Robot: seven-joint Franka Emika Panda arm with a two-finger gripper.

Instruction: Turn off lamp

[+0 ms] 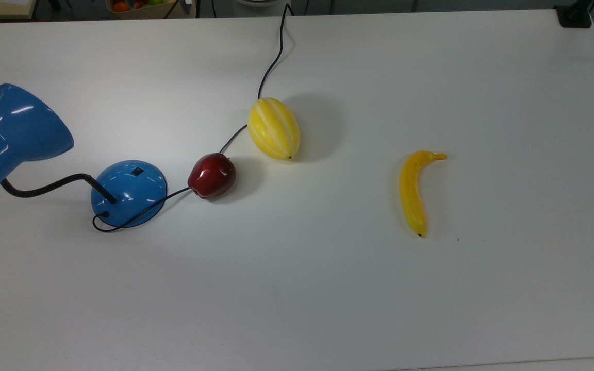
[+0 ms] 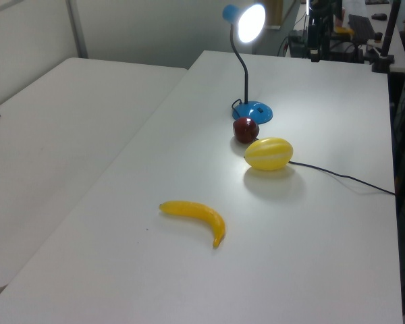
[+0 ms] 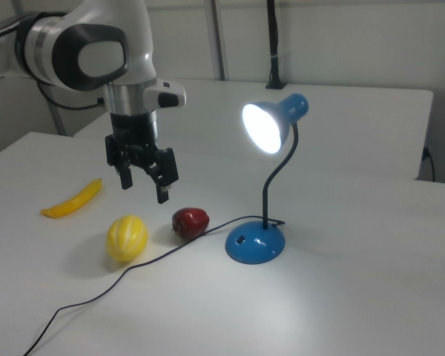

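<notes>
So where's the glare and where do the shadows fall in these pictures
Left view: the lamp shade is blown out white, and a bright patch surrounds the melon. Right view: the bulb glares too. Top view: soft shadows lie to the top view's right of the apple and melon.

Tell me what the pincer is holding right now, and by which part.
Nothing is held. In the right view the pincer hangs open in the air above the table, clear of the yellow melon and red apple, apart from the lit lamp.

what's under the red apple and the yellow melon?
The lamp's black cord runs beneath the apple and the melon. The stretches directly under each fruit are covered, on the white table.
</notes>
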